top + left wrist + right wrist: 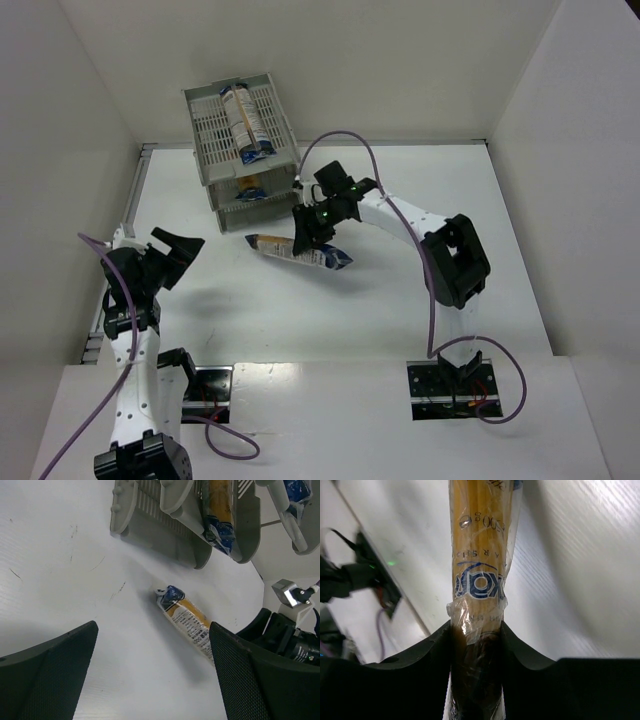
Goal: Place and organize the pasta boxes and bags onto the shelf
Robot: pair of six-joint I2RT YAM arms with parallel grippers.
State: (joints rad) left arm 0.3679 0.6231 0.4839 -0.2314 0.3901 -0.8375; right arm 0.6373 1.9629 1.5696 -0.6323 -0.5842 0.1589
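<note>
Packet (pixel 187 622) near shelf (pixel 170 535), jaws apart

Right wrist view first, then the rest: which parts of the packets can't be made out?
- Right wrist: the held packet runs off the top edge; its near end is buried between the fingers of the right pincer.
- Top external: the middle-tier packet is mostly covered by the shelf top tray.
- Left wrist: the held packet's far end hides behind a left pincer finger.

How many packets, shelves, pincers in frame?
Long blue-ended orange pasta packets: 4 (two in top tray, one in middle tier, one in right pincer)
Light grey three-tier plastic shelf: 1
Black two-finger pincers: 2 (left, right)
Total: 7
</note>
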